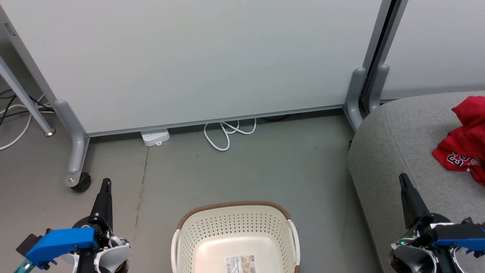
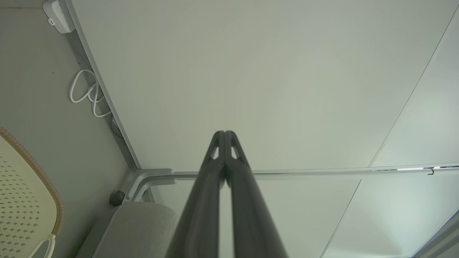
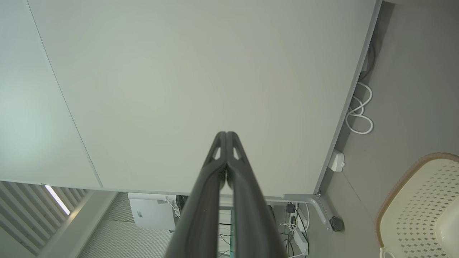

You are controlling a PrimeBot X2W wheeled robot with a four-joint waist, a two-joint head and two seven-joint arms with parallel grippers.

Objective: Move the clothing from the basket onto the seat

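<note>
Bright red soft clothing (image 1: 464, 146) lies bunched on the big light grey fabric seat (image 1: 401, 140), well in from its rounded corner. The cream-white plastic basket (image 1: 235, 222) looks empty. Both claws are pressed shut, holding nothing. The clothing sits ahead and right of the right claw (image 1: 404, 182), far from the left claw (image 1: 107, 186).

Grey floor (image 1: 246, 170): cream perforated basket (image 1: 235, 223), label sticker showing on its base; white power strip (image 1: 155, 137) and looped white cable (image 1: 226, 133) by the partition's lower edge; castered partition leg (image 1: 75, 151). Grey seat (image 1: 398, 144), right: red clothing (image 1: 464, 146) heaped on top
</note>
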